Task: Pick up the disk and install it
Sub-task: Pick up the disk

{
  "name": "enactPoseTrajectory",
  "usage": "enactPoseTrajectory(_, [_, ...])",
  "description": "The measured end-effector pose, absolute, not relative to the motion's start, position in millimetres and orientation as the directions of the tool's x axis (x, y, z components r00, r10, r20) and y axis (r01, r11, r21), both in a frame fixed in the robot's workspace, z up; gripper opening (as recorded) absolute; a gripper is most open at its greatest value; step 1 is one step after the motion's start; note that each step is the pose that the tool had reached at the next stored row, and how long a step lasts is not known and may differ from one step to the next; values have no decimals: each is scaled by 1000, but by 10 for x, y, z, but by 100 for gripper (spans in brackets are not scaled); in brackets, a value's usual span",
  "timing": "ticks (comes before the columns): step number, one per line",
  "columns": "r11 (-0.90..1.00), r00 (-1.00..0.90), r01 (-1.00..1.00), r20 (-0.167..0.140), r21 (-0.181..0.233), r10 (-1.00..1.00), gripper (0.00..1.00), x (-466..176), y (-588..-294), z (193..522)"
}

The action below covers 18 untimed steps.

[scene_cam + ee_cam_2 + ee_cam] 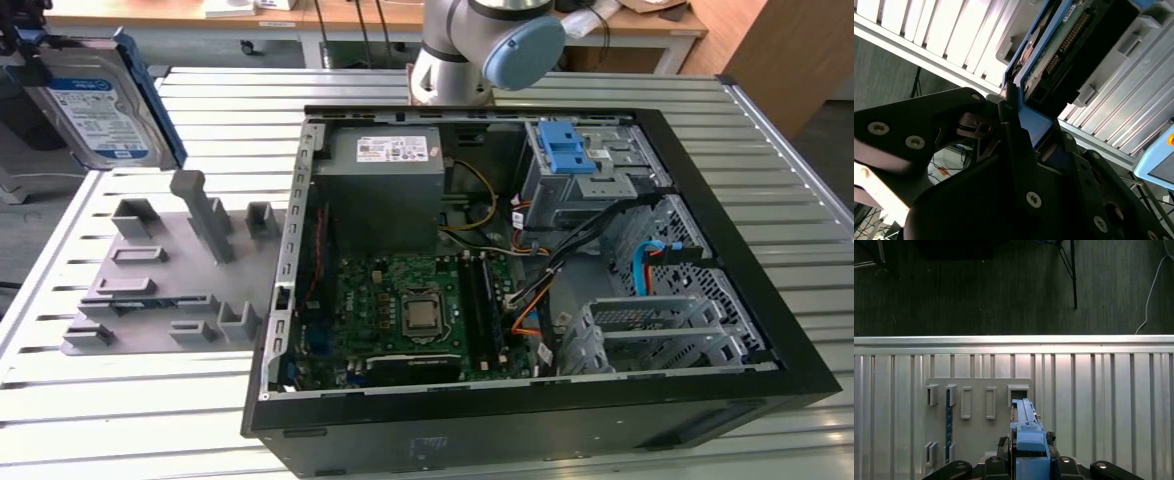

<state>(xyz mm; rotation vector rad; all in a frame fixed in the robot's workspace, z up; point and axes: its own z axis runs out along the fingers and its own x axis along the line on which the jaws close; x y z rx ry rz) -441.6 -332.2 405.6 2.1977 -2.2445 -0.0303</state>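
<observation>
At the exterior view's far left the disk [100, 105] hangs in the air above the slatted metal table [134, 420], label side showing and tilted. In the second wrist view the gripper [1021, 127] is clamped on the blue carrier frame at the drive's edge. Just below and to the right lies the grey slotted holder [160, 275], flat on the table. Next comes the open computer case [747, 200] with its motherboard exposed. The grey drive bay [601, 180] with its blue latch [567, 150] sits toward the case's right rear.
</observation>
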Motion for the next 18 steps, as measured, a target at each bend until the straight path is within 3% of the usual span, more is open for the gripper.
enactPoseTrajectory(18, [21,-21,-1000,-13,14,-1000,36,-4416,-3322,4197])
